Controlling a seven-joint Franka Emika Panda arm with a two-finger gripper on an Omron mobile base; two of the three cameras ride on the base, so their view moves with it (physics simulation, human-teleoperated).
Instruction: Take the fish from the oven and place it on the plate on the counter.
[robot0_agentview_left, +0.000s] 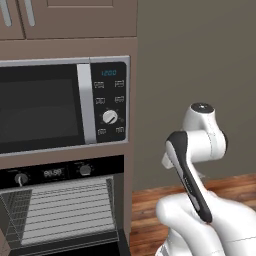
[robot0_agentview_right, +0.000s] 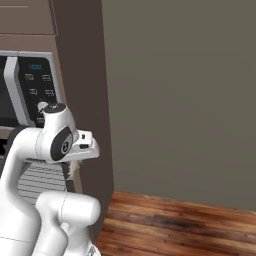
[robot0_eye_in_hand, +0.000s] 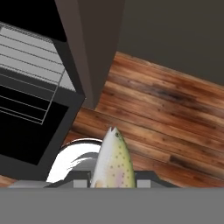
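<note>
Right of open black glass-front oven (robot0_agentview_left: 60, 210), over wood floor: two-finger gripper (robot0_eye_in_hand: 113, 178) clamped on slim pale speckled fish (robot0_eye_in_hand: 113, 162), nose pointing away from hand. I judge risks: fish slipping from narrow pinch during swing; elbow clipping brown cabinet side (robot0_eye_in_hand: 94, 48) beside oven.

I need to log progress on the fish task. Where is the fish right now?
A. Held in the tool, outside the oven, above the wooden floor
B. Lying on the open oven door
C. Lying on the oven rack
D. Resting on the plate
A. In the hand view the fish rises from between the tool's fingers, with wooden floor behind it and the open oven off to one side.
</note>
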